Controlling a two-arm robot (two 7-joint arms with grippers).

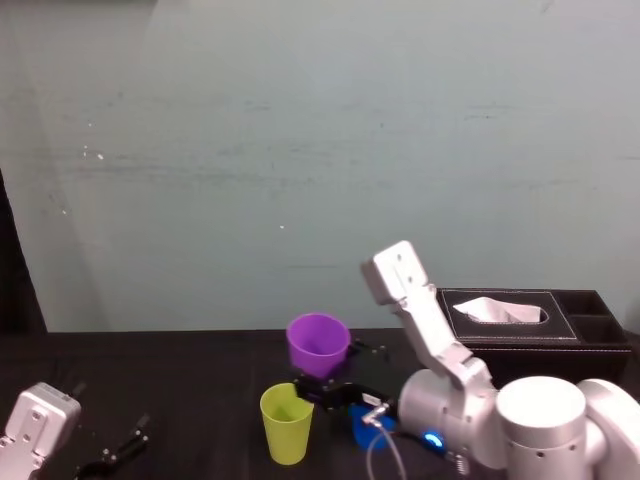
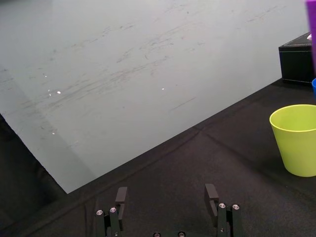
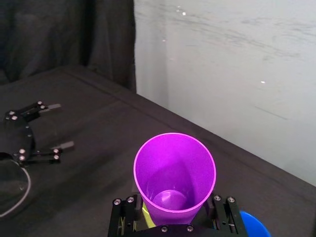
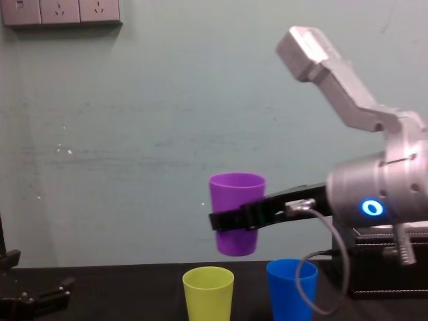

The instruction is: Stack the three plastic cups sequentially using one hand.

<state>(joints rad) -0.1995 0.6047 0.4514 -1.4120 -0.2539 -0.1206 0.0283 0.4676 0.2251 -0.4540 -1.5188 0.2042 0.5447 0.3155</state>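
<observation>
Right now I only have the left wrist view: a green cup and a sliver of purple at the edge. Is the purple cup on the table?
Observer: No, the right claw holds the purple cup in the air, shut on its sides.
Operator: My left claw is open and idle. Is anything stacked?
Observer: Nothing is. The green cup and the blue cup stand apart, upright on the table, lower than the purple one.
Operator: Is the purple cup empty?
Observer: Yes, the right wrist view shows its bare bottom.
</observation>
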